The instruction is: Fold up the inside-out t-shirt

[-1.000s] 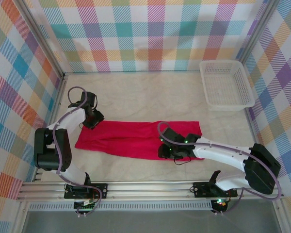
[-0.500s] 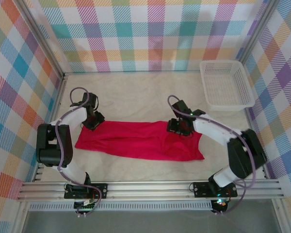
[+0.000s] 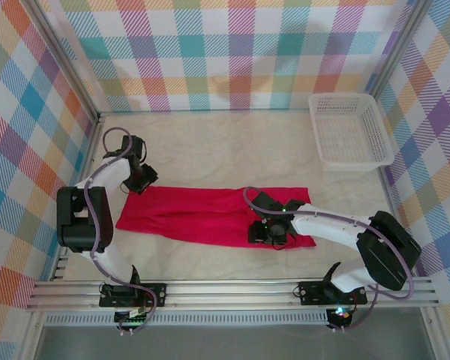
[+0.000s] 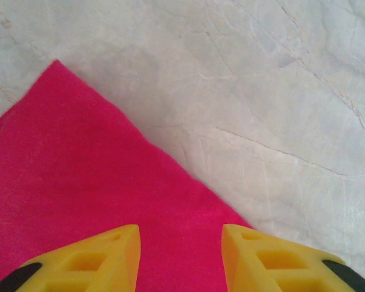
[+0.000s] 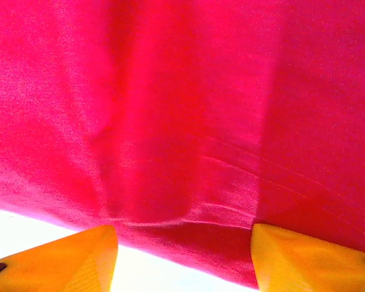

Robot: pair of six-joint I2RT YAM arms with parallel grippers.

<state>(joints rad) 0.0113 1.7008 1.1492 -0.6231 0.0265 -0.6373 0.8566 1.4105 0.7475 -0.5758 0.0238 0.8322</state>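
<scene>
The red t-shirt (image 3: 210,214) lies flat beneath both grippers. The left gripper (image 4: 177,237) stands apart over a corner. The right gripper (image 5: 182,237) is apart over the hem and seemingly empty. The cloth is soft and light, so pinch an edge.

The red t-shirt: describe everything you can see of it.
The t-shirt is bright red, soft, matte cloth, laid flat as a long band running left to right on the pale table, with faint lengthwise creases. The left gripper stands open over its far left corner; the right gripper stands open over its near edge, toward the right end. Whether either touches it, I cannot tell.
</scene>
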